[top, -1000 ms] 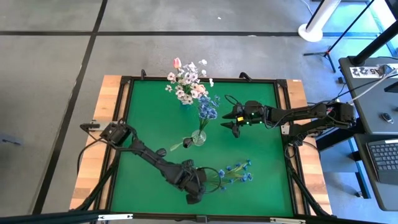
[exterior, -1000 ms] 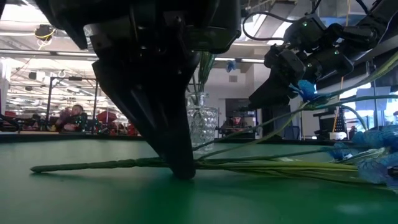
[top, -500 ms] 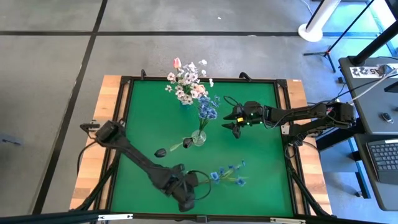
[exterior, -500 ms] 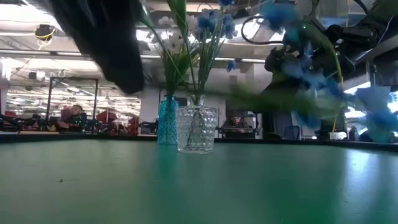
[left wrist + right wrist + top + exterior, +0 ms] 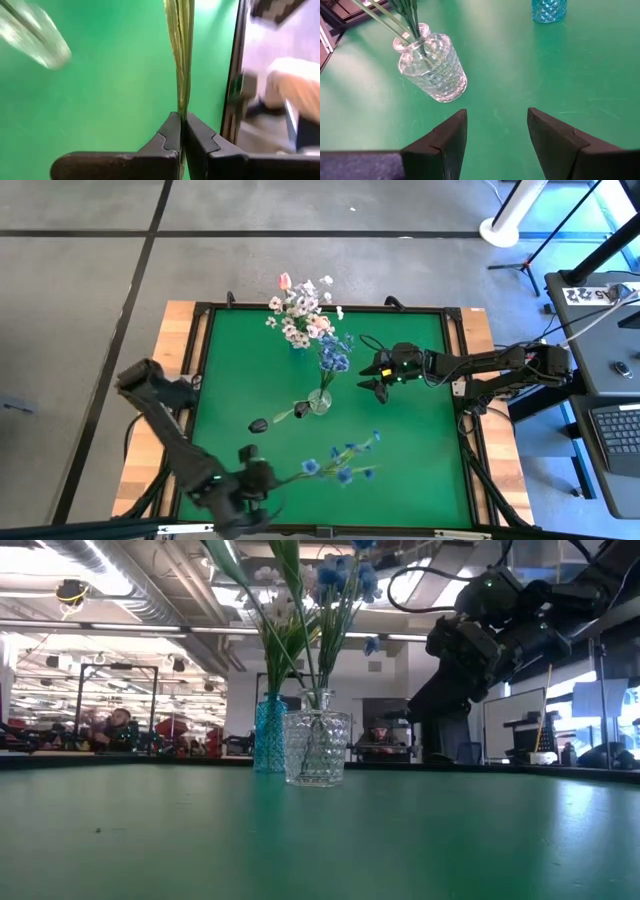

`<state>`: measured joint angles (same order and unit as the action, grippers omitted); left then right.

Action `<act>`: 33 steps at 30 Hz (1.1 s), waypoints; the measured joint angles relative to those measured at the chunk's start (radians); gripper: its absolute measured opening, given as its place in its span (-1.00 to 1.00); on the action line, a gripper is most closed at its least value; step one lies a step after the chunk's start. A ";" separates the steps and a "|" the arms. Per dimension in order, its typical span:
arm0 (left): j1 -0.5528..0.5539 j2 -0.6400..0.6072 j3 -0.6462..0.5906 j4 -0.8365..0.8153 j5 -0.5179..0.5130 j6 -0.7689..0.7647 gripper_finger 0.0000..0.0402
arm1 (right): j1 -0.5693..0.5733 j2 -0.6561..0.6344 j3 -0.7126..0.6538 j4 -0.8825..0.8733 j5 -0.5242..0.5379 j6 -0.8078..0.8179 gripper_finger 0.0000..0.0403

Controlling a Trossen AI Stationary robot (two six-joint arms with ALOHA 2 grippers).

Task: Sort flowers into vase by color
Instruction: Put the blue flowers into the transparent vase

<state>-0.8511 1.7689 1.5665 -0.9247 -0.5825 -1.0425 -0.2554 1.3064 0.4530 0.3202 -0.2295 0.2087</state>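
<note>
The left gripper [image 5: 181, 131] is clamped on the blue flowers' [image 5: 340, 463] stems — long axis pointing toward the table's right side, past the clear vase [image 5: 319, 401]. The right gripper [image 5: 496, 134] waits beside that vase, jaws apart and empty.

The green tabletop [image 5: 420, 450] carries a clear glass vase [image 5: 319, 401] and a blue vase [image 5: 269, 734] behind it.

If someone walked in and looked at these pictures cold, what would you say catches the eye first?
Probably the left hand at the table's near edge, shut on a bunch of blue flowers by the stems, blossoms reaching toward the middle. Next, the two vases at the far side: a clear glass vase holding blue blossoms and a blue vase with pink and white ones. The right hand hovers open beside the clear vase.
</note>
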 joint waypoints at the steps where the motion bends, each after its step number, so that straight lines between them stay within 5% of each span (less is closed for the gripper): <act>1: -0.020 -0.019 0.000 -0.002 -0.063 0.000 -1.00 | 0.000 0.000 0.000 0.000 0.000 0.001 0.02; 10: -0.194 -0.123 0.000 -0.003 -0.737 0.118 -1.00 | 0.000 0.000 0.000 0.003 0.000 0.006 0.02; 16: -0.223 -0.128 0.000 -0.011 -0.915 0.131 -1.00 | 0.000 0.000 0.000 0.022 0.000 0.008 0.02; 19: -0.217 -0.128 -0.011 -0.002 -0.865 0.076 -1.00 | 0.000 0.000 0.000 0.022 0.000 0.008 0.02; 25: -0.165 -0.126 -0.161 0.196 -0.546 -0.005 -1.00 | 0.000 0.000 0.000 0.029 0.000 -0.003 0.02; 30: -0.115 -0.125 -0.336 0.785 -0.379 0.356 -1.00 | 0.000 0.000 0.000 0.044 0.009 -0.004 0.02; 33: -0.070 -0.125 -0.426 1.240 -0.176 0.686 -1.00 | 0.000 0.000 0.000 0.047 0.008 -0.004 0.02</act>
<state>-0.9213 1.6440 1.1406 0.3150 -0.7582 -0.3563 -0.2554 1.3064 0.4530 0.3672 -0.2211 0.2050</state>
